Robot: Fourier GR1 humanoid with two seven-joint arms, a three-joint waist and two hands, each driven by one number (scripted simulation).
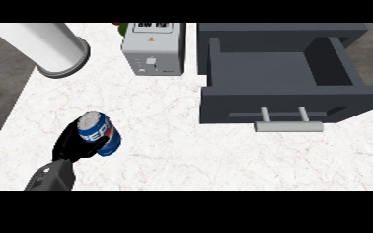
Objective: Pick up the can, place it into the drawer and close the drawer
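A blue can (102, 133) with a silver top stands tilted slightly at the lower left of the marble counter. My left hand (70, 146) is curled round it from the left side, hiding part of its body. The dark grey drawer (277, 104) is pulled open at the right, its inside bare, with a pale bar handle (287, 126) on its front. The can is well to the left of the drawer and nearer to me. My right hand does not show.
A grey box-shaped appliance (153, 49) stands at the back, just left of the drawer cabinet. A large white cylinder (47, 47) sits at the back left. A small red and green object (120, 27) peeks out behind the appliance. The counter's left edge (16, 103) runs diagonally.
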